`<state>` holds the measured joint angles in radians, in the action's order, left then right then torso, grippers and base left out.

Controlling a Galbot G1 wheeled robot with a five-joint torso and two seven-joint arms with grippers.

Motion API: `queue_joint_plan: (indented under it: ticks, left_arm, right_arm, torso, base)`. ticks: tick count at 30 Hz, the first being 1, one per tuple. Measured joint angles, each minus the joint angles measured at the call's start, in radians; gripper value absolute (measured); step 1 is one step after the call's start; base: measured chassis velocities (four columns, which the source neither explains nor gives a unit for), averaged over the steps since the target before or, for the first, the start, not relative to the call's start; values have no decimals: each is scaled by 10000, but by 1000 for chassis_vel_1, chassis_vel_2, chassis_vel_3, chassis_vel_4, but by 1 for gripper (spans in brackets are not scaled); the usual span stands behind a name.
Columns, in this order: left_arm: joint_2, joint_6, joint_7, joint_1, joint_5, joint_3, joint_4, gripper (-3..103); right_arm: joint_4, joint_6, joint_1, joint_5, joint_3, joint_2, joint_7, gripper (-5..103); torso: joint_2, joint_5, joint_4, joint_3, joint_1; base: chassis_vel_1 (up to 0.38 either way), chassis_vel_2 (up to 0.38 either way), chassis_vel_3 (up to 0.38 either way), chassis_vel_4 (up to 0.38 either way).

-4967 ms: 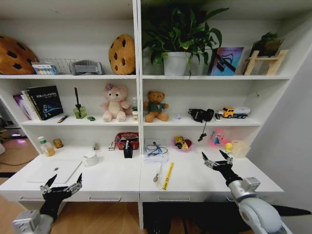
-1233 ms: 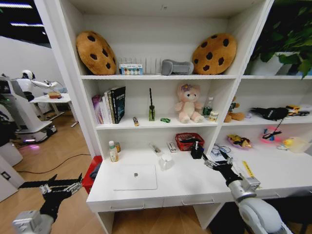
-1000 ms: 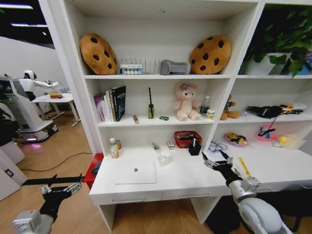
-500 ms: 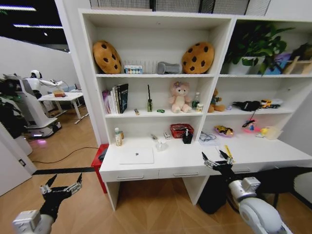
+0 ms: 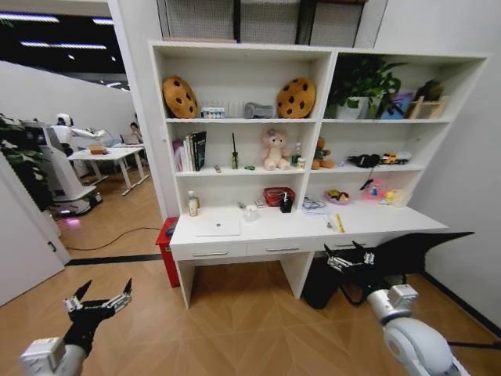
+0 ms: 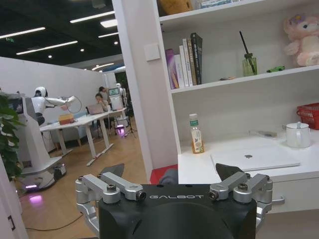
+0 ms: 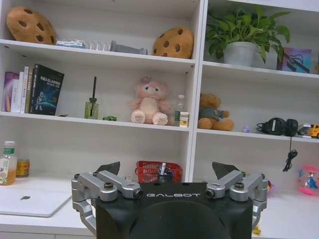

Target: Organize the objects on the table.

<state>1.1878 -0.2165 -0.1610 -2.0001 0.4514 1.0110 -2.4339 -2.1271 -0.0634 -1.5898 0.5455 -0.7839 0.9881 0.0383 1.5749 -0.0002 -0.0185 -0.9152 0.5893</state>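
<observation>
Wooden floor (image 5: 235, 313): bare boards lie between the robot and the desk; both arms are held high over them, well apart from any furniture.
Left gripper (image 5: 99, 301): low at the robot's left in the head view, fingers spread wide, holding nothing; the left wrist view shows its two fingertips parted.
Right gripper (image 5: 349, 258): at the robot's right, fingers spread wide and empty, seen in front of the desk's right drawer but well short of it.
Table (image 5: 266, 249): long white desk with four drawers, standing against the wall under a white shelf unit, across the floor from the robot.
Laptop (image 5: 218, 227): slim and silver, closed, flat on the left part of the desk top.
Bottle (image 5: 192, 205): small, with a green cap, upright at the desk's back left, beside the laptop's far corner.
White cup (image 5: 250, 212): just right of the laptop, towards the back.
Red basket (image 5: 275, 196): at the back of the desk near the middle, with a black pen holder (image 5: 286, 205) just to its right.
Green toy car (image 5: 249, 167): on the lower shelf, between a reed diffuser (image 5: 234, 159) and a pink plush toy (image 5: 275, 150).
Cookie cushions (image 5: 296, 97): two on the top shelf, leaning against the back panel.
</observation>
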Motion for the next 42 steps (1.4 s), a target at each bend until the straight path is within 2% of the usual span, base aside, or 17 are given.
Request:
queue_joint_plan:
  ticks: [1, 2, 5, 7, 9, 11, 20, 30, 31, 35, 42]
  left_arm:
    - [-1, 0, 0, 1, 0, 0, 0, 100]
    - [-1, 0, 0, 1, 0, 0, 0, 100]
    - [-1, 0, 0, 1, 0, 0, 0, 100]
    - [0, 0, 0, 1, 0, 1, 0, 100]
    - [0, 0, 0, 0, 0, 0, 0, 100]
    - [-1, 0, 0, 0, 0, 0, 0, 100]
    - [-1, 0, -1, -1, 0, 1, 0, 100]
    - [-1, 1, 0, -1, 0, 0, -1, 100]
    - [-1, 1, -1, 0, 0, 0, -1, 100]
    - [-1, 1, -1, 0, 0, 0, -1, 100]
    - [0, 1, 0, -1, 0, 1, -1, 100]
  right_arm:
    - [1, 0, 0, 0, 1, 0, 0, 100]
    - [0, 0, 3, 0, 1, 0, 0, 100]
    - [1, 0, 5, 0, 1, 0, 0, 100]
    - [0, 0, 5, 0, 1, 0, 0, 100]
    - [0, 0, 4, 0, 1, 0, 0, 100]
    - [0, 0, 3, 1, 1, 0, 0, 100]
    - [0, 1, 1, 0, 1, 1, 0, 100]
    - [0, 0, 1, 0, 0, 1, 0, 100]
    - [0, 0, 2, 0, 1, 1, 0, 100]
    - [0, 0, 2, 0, 1, 1, 0, 100]
    - [0, 0, 0, 0, 0, 1, 0, 100]
  torso:
    - [-5, 8, 1, -3, 9]
    - [-6, 4, 14, -3, 13]
    - [-8, 1, 20, -4, 15]
    - [-8, 2, 20, -4, 16]
    - [-5, -1, 8, -1, 9]
    - [-3, 0, 6, 1, 5]
    - [1, 0, 9, 2, 0]
    - [-2, 2, 8, 0, 5]
    - [-4, 5, 15, -1, 10]
    - [-5, 1, 7, -2, 12]
    - [3, 0, 10, 3, -6]
  base:
    - [-77, -87, 61, -30]
    - [-66, 28, 148, -60]
    - [-53, 55, 135, -42]
    - [-47, 57, 107, -33]
    - [0, 0, 0, 0]
    - [0, 0, 0, 0]
    - [4, -3, -14, 1]
    - [-141, 74, 145, -86]
    - [-135, 109, 164, -96]
    - [-82, 74, 54, -68]
    - [44, -30, -36, 14]
